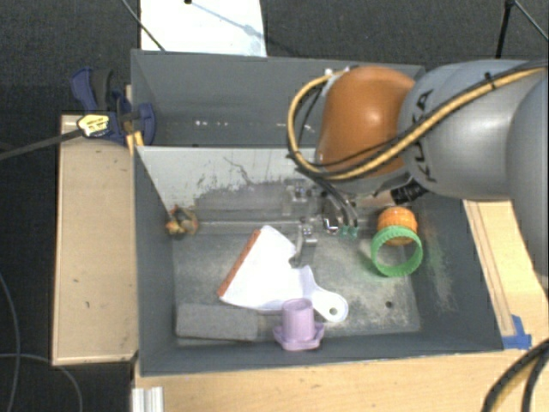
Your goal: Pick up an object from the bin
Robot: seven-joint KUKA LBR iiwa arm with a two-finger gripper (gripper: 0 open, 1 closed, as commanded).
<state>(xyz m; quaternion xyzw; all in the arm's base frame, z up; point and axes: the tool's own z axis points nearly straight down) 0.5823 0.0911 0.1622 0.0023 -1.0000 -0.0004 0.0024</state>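
My gripper [304,244] hangs under the arm's orange cover in the middle of the bin. Its tip comes down at the upper right edge of a white flat thing with an orange side [260,271], which lies tilted on the bin floor. A white scoop [326,304] lies just below the tip, with a small purple cup [298,324] next to it. To the right, apart from the gripper, lies a green ring with an orange cap [396,245].
A grey foam block [215,323] lies along the front wall at the left. A small brown thing [180,222] sits by the left wall. The arm reaches in from the right over the back of the bin.
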